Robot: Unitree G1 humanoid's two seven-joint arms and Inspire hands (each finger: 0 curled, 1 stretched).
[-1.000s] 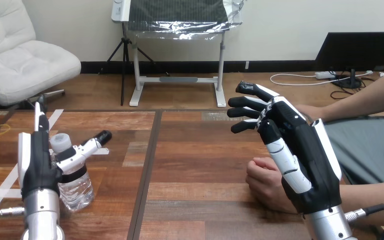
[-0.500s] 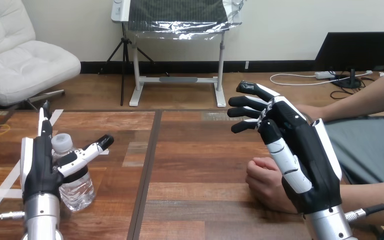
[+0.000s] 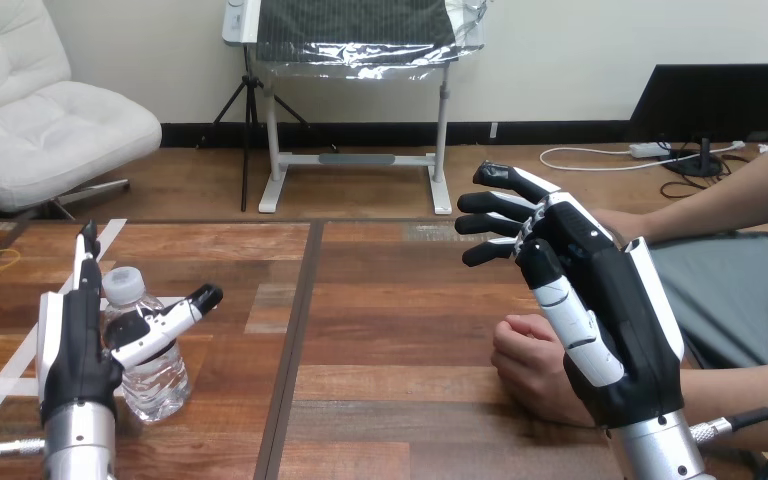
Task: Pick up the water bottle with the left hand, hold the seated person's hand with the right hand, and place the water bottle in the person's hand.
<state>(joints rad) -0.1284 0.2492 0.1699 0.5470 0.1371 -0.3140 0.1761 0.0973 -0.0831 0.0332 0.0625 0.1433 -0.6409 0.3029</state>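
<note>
On the worktop (image 3: 390, 320), I read my right hand (image 3: 600, 310) as released, fingers spread, over the person's hand (image 3: 525, 362), which rests there as a fist. My left hand (image 3: 70, 350) is released, fingers straight. Its thumb lies across the upright water bottle (image 3: 155, 378) at the worktop's left.

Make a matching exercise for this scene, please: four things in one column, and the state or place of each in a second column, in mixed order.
Column one:
1. water bottle
2. left robot hand
3. right robot hand
4. person's hand

Column two:
A. raised over the table, fingers relaxed, holding nothing
B. loosely closed, at the table's right side
C. standing upright at the table's left side
D. open, fingers pointing up, thumb across the front of the bottle

Pairs: 1-C, 2-D, 3-A, 4-B
</note>
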